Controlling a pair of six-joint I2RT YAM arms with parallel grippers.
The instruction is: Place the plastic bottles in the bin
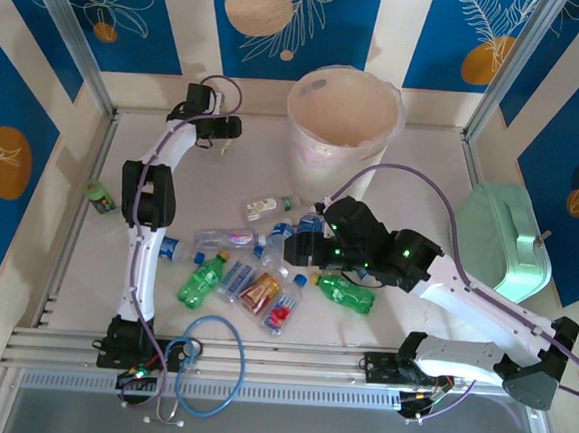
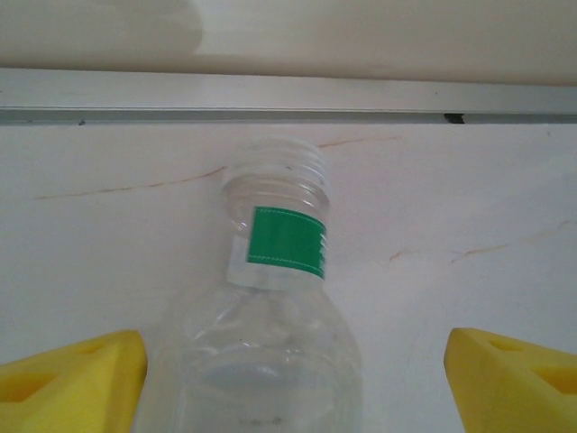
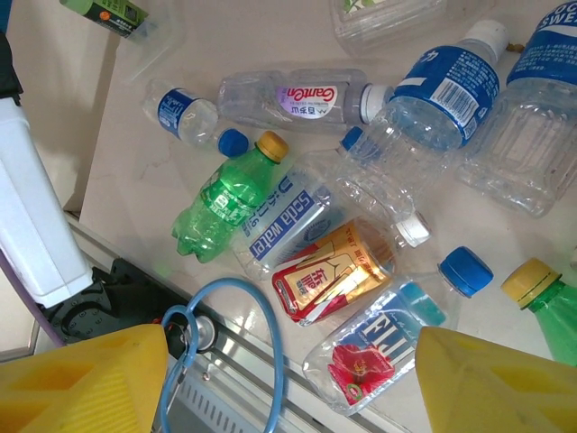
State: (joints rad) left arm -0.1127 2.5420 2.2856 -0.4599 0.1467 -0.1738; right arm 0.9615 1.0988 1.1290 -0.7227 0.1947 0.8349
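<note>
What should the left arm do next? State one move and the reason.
Probably close the left gripper on the uncapped clear bottle. It lies between the open yellow fingers, one of them visibly apart from it, so it does not look gripped yet, and it is not in the bin.

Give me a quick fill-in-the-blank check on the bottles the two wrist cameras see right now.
1. The clear bottle at the left end effector wears a ____ neck label.
2. Its threaded mouth has no ____.
3. In the right wrist view, between the fingers of the right end effector, the red-flower bottle has a ____ cap.
Missing words: green; cap; blue.
</note>
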